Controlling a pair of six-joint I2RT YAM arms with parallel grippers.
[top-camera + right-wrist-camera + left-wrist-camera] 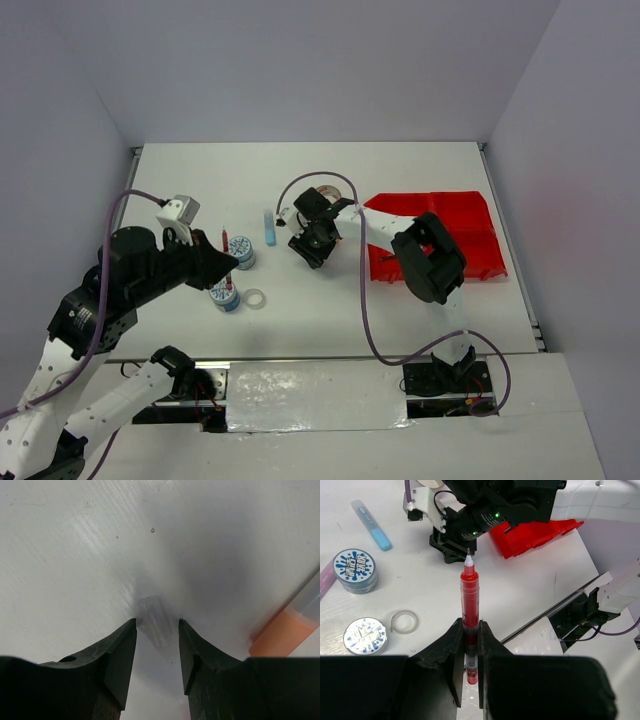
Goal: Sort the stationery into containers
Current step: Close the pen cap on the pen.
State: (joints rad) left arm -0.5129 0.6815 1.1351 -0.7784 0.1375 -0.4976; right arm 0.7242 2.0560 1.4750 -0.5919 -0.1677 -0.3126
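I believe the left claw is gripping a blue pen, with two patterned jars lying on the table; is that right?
Not quite: the pen in the left claw is red, not blue, as the left wrist view shows. The two patterned jars do lie on the table.

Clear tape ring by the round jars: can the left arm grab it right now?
Probably not yet. The left gripper is shut on the red pen, so it is already full. The clear tape ring lies uncovered on the table, so reaching it looks easy once the pen is put down.
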